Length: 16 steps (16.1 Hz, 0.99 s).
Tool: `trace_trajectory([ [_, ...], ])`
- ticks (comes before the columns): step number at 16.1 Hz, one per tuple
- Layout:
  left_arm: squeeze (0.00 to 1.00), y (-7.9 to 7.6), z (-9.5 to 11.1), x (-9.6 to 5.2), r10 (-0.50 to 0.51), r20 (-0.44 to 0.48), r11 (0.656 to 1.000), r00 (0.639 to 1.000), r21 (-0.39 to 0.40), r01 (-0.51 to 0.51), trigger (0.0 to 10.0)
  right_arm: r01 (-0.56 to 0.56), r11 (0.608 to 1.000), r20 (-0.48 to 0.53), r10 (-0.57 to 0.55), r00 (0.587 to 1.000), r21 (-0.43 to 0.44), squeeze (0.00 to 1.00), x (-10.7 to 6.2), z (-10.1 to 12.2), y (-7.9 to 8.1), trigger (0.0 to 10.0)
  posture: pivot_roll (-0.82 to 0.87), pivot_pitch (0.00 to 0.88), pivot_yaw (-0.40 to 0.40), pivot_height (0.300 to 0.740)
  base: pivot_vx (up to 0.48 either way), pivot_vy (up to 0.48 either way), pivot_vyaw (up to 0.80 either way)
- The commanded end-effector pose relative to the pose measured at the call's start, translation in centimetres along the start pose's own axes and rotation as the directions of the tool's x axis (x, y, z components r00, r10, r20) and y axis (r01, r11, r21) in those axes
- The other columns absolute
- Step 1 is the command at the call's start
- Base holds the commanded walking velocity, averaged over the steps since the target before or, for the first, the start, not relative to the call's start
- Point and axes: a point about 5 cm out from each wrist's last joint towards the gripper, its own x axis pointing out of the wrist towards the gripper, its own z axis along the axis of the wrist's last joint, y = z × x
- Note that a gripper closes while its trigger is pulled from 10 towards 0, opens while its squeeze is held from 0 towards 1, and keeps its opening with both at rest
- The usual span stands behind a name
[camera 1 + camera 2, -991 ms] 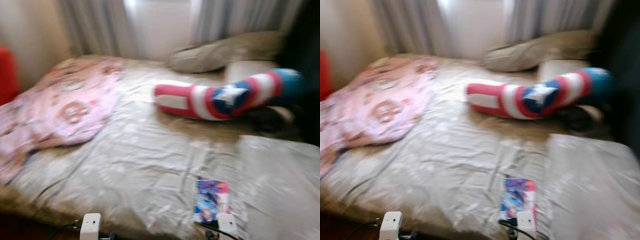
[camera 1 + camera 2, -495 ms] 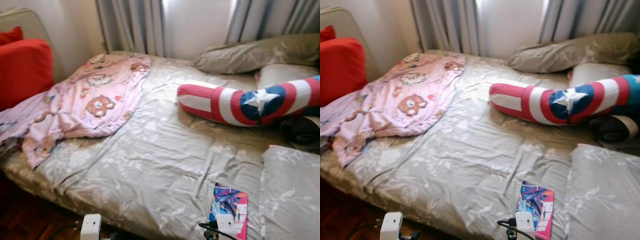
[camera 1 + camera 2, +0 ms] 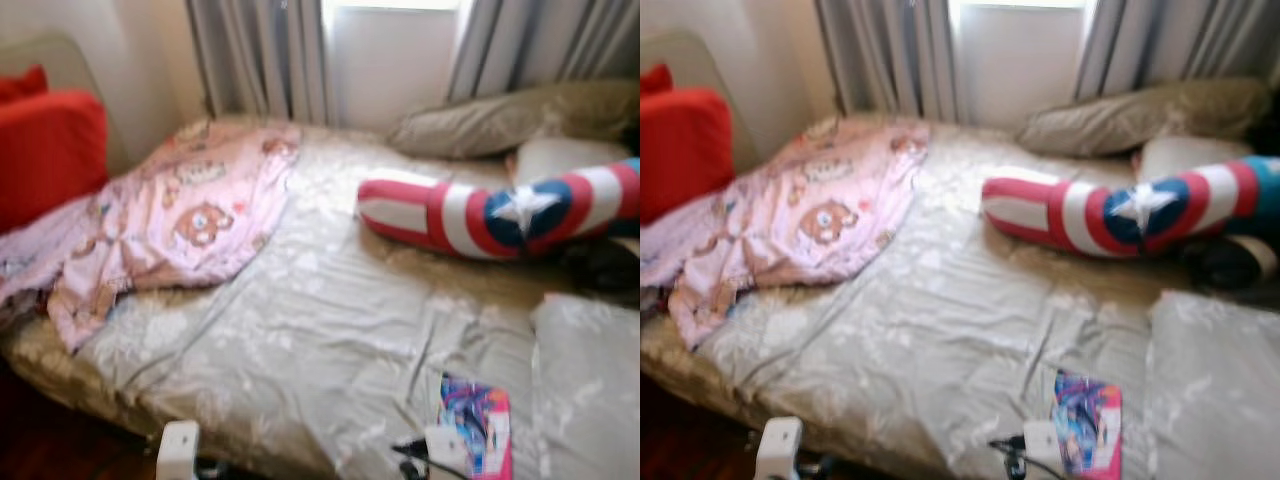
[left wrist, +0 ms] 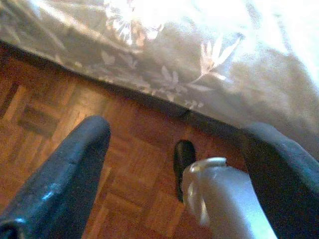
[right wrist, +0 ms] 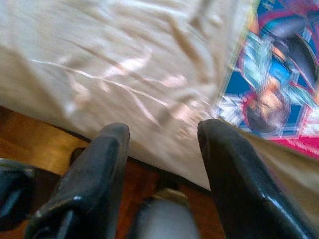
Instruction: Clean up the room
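Bed (image 3: 330,330) fills the head views, which are blurred, so the robot is probably walking or turning toward it. On the sheet lie a pink blanket (image 3: 175,215) at the left, a striped bolster (image 3: 480,215) with a white star at the right, and a book (image 3: 478,428) with a bright cover near the front edge. 2 grey pillows (image 3: 1140,115) rest below the curtains (image 3: 265,55), and a red cushion (image 3: 45,150) stands at the far left.

Left gripper (image 4: 174,184) hangs low over the wood floor (image 4: 75,124) beside the bed edge, fingers spread and holding nothing. Right gripper (image 5: 164,169) is also spread and empty, at the front edge of the bed, with the book just beside 1 finger.

I judge that the step in hand is the approach, with nothing grasped yet. The next move probably calls for turning further left, toward the pink blanket.
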Motion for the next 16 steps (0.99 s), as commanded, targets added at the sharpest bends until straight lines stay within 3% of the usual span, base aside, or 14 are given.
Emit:
trace_trajectory([
  [1,0.00,0.71,-0.50,-0.22,0.019,-0.023,1.000,1.000,0.003,-0.019,10.0,-0.006,1.000,0.003,0.006,1.000,-0.005,0.00,0.06,0.13,0.28,10.0,0.04,0.000,-0.012,0.740,0.000,0.409,0.00],
  [8,0.00,0.80,-0.53,-0.25,0.020,-0.024,1.000,1.000,0.001,-0.020,10.0,-0.014,1.000,0.007,0.015,1.000,-0.020,0.00,0.11,0.23,0.63,10.0,0.04,0.000,-0.010,0.740,0.000,0.403,0.26],
  [16,0.00,0.81,-0.60,-0.28,0.020,-0.023,1.000,1.000,-0.001,-0.020,10.0,-0.009,1.000,0.005,0.009,1.000,0.007,0.00,0.11,0.21,0.57,10.0,0.04,0.000,-0.009,0.740,0.000,0.407,0.00],
])
